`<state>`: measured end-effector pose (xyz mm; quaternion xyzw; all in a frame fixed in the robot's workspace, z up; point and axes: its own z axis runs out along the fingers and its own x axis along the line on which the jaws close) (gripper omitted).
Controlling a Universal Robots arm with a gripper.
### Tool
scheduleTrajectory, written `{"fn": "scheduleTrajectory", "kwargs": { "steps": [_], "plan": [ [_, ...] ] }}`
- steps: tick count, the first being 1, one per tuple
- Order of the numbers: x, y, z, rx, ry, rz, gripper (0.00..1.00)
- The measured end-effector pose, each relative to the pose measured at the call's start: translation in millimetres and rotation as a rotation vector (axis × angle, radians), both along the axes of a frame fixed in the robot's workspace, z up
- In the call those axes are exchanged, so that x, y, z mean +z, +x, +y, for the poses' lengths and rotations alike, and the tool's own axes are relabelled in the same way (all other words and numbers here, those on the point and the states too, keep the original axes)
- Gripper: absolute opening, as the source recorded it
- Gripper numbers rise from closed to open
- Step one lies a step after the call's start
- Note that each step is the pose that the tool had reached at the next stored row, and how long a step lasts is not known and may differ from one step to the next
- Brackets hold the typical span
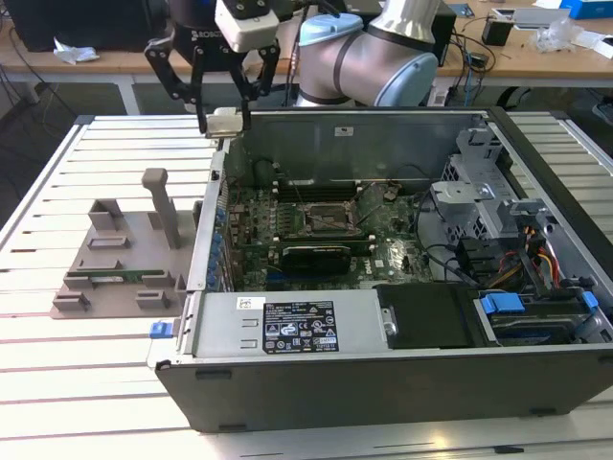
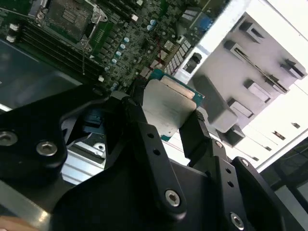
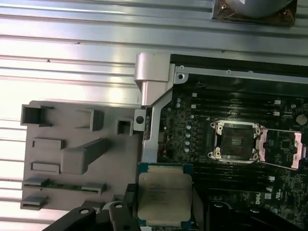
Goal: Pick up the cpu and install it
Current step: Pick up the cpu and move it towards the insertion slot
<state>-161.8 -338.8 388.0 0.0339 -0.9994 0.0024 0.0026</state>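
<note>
The cpu (image 1: 225, 122), a flat square chip with a silver metal top, hangs in the air above the far corner of the open computer case (image 1: 383, 369) on the exterior view's left. My gripper (image 1: 226, 125) is shut on it, its black fingers (image 2: 137, 120) pressing two opposite edges. In both wrist views the cpu (image 2: 168, 108) (image 3: 163, 195) sits level between the fingers. The open cpu socket (image 1: 321, 218) (image 3: 235, 141) lies on the green motherboard below, apart from the chip, with its metal lid (image 3: 284, 148) swung aside.
A grey parts fixture (image 1: 115, 259) (image 3: 72, 154) lies on the slatted table on the exterior view's left of the case and holds a green memory stick (image 1: 115, 279). Case walls, a black card (image 1: 321, 257), drive cages and cables (image 1: 536, 259) surround the motherboard.
</note>
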Motion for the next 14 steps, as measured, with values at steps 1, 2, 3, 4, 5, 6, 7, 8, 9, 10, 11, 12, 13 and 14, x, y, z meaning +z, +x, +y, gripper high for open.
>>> {"fn": "scheduleTrajectory", "kwargs": {
  "steps": [1, 2, 3, 4, 5, 6, 7, 8, 9, 10, 11, 12, 13, 14],
  "plan": [
    [-0.9, 3.0, 0.8, 0.0, -0.0003, 0.0001, 0.54],
    [-2.1, 7.0, 1.9, 0.0, -0.0009, 0.0005, 0.54],
    [-4.7, 12.4, 3.4, 0.0, -0.0015, 0.0007, 0.54],
    [-6.1, 14.6, 4.1, 0.0, -0.0017, 0.0008, 0.54],
    [-7.4, 16.3, 4.5, 0.0, -0.0018, 0.001, 0.54],
    [-10.8, 20.7, 5.7, 0.0, -0.0026, 0.0015, 0.54],
    [-12.2, 22.3, 6.1, 0.0, -0.0027, 0.0016, 0.54],
    [-15.9, 26.7, 7.3, 0.0, -0.0032, 0.0019, 0.54],
    [-19.1, 30.3, 8.4, 0.0, -0.0037, 0.0023, 0.54],
    [-21.0, 32.3, 9.0, 0.0, -0.0039, 0.0024, 0.54],
    [-22.4, 33.7, 9.4, 0.0, -0.0039, 0.0024, 0.54],
    [-24.5, 36.0, 10.2, 0.0, -0.0042, 0.0025, 0.54],
    [-26.2, 37.8, 10.7, 0.0, -0.0045, 0.0027, 0.54],
    [-29.7, 41.1, 11.8, 0.0, -0.0049, 0.0028, 0.54]
  ]
}}
